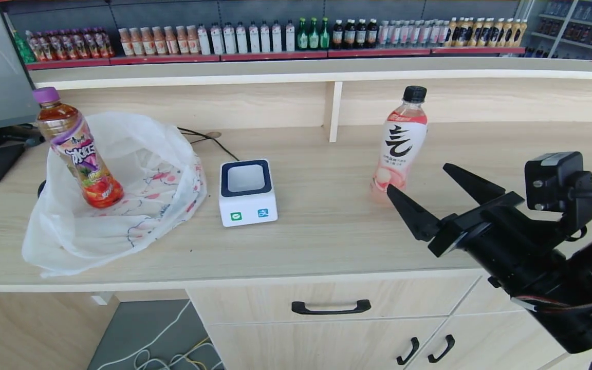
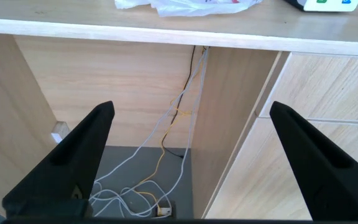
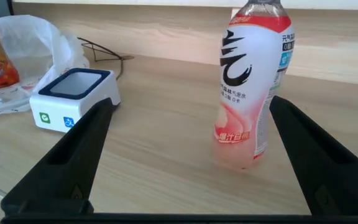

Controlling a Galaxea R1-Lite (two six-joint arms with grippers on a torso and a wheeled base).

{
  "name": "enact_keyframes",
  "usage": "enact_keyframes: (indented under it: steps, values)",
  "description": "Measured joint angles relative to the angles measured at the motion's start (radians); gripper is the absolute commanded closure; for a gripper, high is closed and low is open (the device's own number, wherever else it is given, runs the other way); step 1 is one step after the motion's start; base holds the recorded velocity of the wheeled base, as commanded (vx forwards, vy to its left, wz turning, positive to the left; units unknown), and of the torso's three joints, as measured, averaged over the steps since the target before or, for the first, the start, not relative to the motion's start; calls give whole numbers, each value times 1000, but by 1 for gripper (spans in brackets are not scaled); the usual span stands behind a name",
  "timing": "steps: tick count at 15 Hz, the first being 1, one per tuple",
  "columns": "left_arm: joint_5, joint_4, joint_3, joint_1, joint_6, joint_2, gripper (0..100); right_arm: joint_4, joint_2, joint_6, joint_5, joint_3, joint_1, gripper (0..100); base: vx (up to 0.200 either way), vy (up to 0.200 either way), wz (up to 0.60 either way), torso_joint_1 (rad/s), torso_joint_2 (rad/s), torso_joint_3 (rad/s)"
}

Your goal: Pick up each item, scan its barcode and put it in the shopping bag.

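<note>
Bottle one bagged, one waiting

Left of the white, blue-rimmed cube scanner (image 1: pixel 247 192), the purple-capped tea bottle (image 1: pixel 79 154) stood inside the white plastic shopping bag (image 1: pixel 162 174): one item looked done. Right of the scanner, the pink black-capped bottle (image 1: pixel 401 146) stood upright, scan and bagging left to do. The right gripper (image 1: pixel 417 177) hung just short of it, jaws wide, empty. The left gripper (image 2: pixel 191 106) gaped empty too, below the scanner's pale wooden counter (image 2: pixel 55 18).
</note>
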Motion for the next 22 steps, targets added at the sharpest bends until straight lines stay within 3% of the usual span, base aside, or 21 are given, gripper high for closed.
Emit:
enact_keyframes:
  steps: [7, 10, 17, 22]
  values:
    - [0, -1, 0, 1, 1, 0, 0, 8, -5, 2, -40, 7, -21, 0, 0, 0, 0, 0, 0, 0]
    - [0, -1, 0, 0, 1, 0, 0, 92, -7, 2, -41, -22, -32, 0, 0, 0, 0, 0, 0, 0]
    - [0, -1, 0, 0, 1, 0, 0, 404, -6, 10, -30, -239, -78, 0, 0, 0, 0, 0, 0, 0]
    - [0, -1, 0, 0, 1, 0, 0, 453, 31, 8, -30, -360, -101, 0, 0, 0, 0, 0, 0, 0]
